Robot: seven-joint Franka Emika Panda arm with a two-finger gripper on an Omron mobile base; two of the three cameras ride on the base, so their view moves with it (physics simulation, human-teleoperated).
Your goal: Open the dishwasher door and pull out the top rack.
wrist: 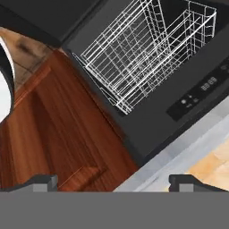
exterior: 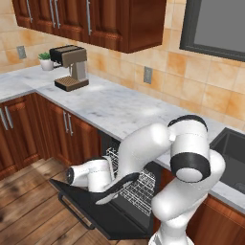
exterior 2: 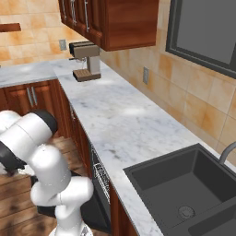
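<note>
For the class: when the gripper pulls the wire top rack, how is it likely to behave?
The top rack is thin open wire grid, so probably light for its size yet fairly stiff. Slim wires may slip between the fingers. It holds no dishes, so it should probably slide out easily over the lowered dishwasher door.

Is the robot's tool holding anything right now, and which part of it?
Nothing is held. The tool is open, its two tips wide apart with only empty space between them, facing the top rack and the cabinet beside it.
</note>
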